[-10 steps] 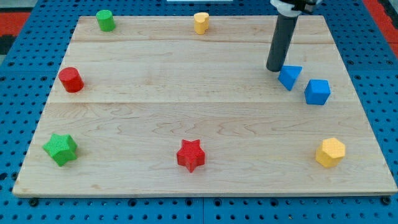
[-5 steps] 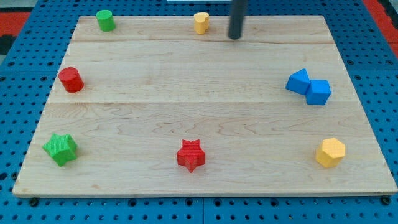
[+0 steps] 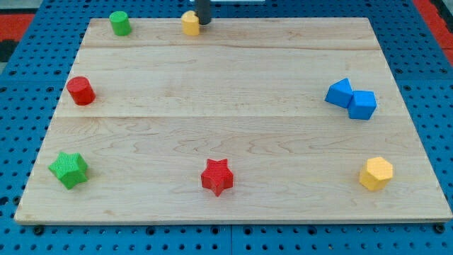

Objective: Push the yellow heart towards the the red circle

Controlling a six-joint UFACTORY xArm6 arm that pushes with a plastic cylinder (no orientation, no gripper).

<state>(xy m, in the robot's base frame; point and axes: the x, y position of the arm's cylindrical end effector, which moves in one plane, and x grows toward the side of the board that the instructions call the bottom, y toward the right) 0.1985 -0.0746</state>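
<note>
The yellow heart [image 3: 190, 23] sits near the board's top edge, left of centre. My tip [image 3: 203, 22] is touching its right side; the dark rod rises out of the view's top. The red circle [image 3: 81, 91], a short cylinder, stands at the board's left edge, well below and left of the heart.
A green cylinder [image 3: 119, 23] stands at the top left, left of the heart. A green star [image 3: 69, 169] is at bottom left, a red star [image 3: 216, 176] at bottom centre. Two touching blue blocks [image 3: 351, 99] sit at right, a yellow hexagon [image 3: 375, 173] at bottom right.
My tip swept from the blue blocks at right across to the top edge, nudging one blue block against the other. It then pushed the yellow heart leftward along the top edge.
</note>
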